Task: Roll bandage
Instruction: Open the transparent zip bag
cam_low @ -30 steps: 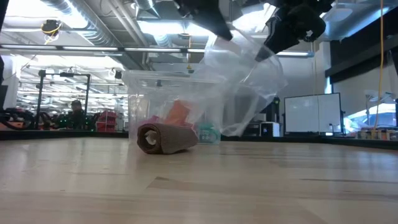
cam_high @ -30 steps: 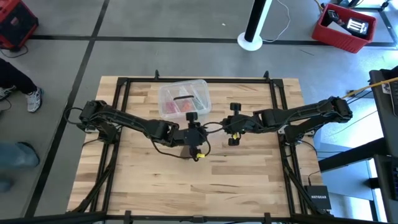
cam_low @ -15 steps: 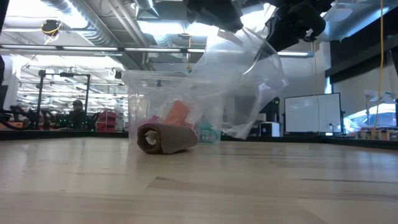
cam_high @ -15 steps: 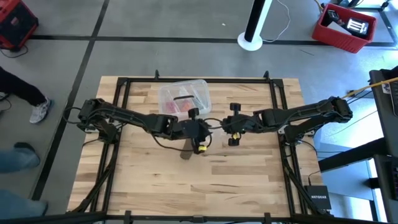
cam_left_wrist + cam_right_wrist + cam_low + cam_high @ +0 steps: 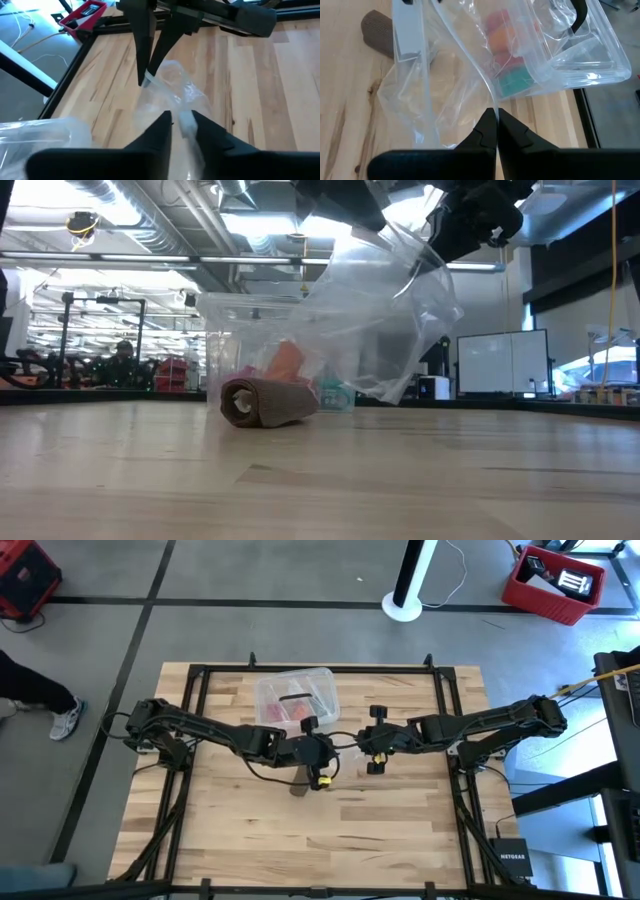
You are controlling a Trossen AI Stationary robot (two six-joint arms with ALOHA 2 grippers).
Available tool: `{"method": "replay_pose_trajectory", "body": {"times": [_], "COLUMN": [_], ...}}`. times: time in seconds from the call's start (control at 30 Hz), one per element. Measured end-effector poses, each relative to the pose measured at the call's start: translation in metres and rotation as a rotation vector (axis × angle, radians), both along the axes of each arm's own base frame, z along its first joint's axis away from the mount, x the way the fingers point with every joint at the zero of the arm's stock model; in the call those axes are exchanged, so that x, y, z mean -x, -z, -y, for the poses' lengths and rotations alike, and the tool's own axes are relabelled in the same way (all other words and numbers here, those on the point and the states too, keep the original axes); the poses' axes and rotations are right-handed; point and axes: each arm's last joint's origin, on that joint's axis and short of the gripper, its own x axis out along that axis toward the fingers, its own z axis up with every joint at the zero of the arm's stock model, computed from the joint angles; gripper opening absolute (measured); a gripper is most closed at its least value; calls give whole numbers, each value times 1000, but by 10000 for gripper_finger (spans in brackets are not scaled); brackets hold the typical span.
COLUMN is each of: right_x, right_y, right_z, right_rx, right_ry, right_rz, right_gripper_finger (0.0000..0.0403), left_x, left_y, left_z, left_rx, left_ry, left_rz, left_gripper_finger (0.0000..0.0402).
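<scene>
The brown-tan bandage point(image 5: 265, 402) lies rolled up on its side on the table, in front of the clear box; it also shows in the high view point(image 5: 300, 787) and the right wrist view point(image 5: 379, 29). A crinkled clear plastic bag point(image 5: 385, 320) hangs in the air over mid-table between both grippers. My left gripper point(image 5: 326, 754) and my right gripper point(image 5: 362, 749) face each other, the right one shut on the bag's top, the left one still closing. Neither touches the bandage. My left gripper has the bag's top edge point(image 5: 183, 116) between its two slightly open fingers, coming slanted down from the table's left. The bag is lifted clear of the table and hangs slack below the fingers. My right gripper pinches the bag's top edge point(image 5: 492, 102) between its two shut fingers, coming slanted down from the table's right. How many layers it has, I cannot tell. The bag hangs below, clear of the table.
A clear plastic box point(image 5: 295, 698) with red, orange and teal contents stands at the table's far middle, just behind the bandage and the bag. The black frame rails point(image 5: 200, 730) run along the table's left, right and far sides. The near half of the wooden tabletop point(image 5: 320, 840) is bare.
My left gripper has gone a little toward the table's right, closer to my right gripper, its fingers still closing at the bag's edge. The bag has bulged out wider and hangs lower. The rolled bandage has stayed where it was.
</scene>
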Motion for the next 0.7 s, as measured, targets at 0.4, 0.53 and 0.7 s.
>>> {"method": "replay_pose_trajectory", "body": {"times": [0.4, 0.53, 0.7], "right_x": [1, 3, 3], "right_y": [1, 2, 2], "right_z": [0, 1, 1], "right_rx": [3, 19, 19], "right_ry": [0, 12, 12], "right_rz": [-10, -35, -34], "right_gripper_finger": [4, 4, 4], "left_x": [2, 13, 22], "left_y": [-8, -17, -26], "left_z": [8, 13, 17], "left_rx": [-9, -20, -10], "left_ry": [-3, -5, 0], "left_rz": [7, 0, 9], "left_gripper_finger": [30, 39, 29]}}
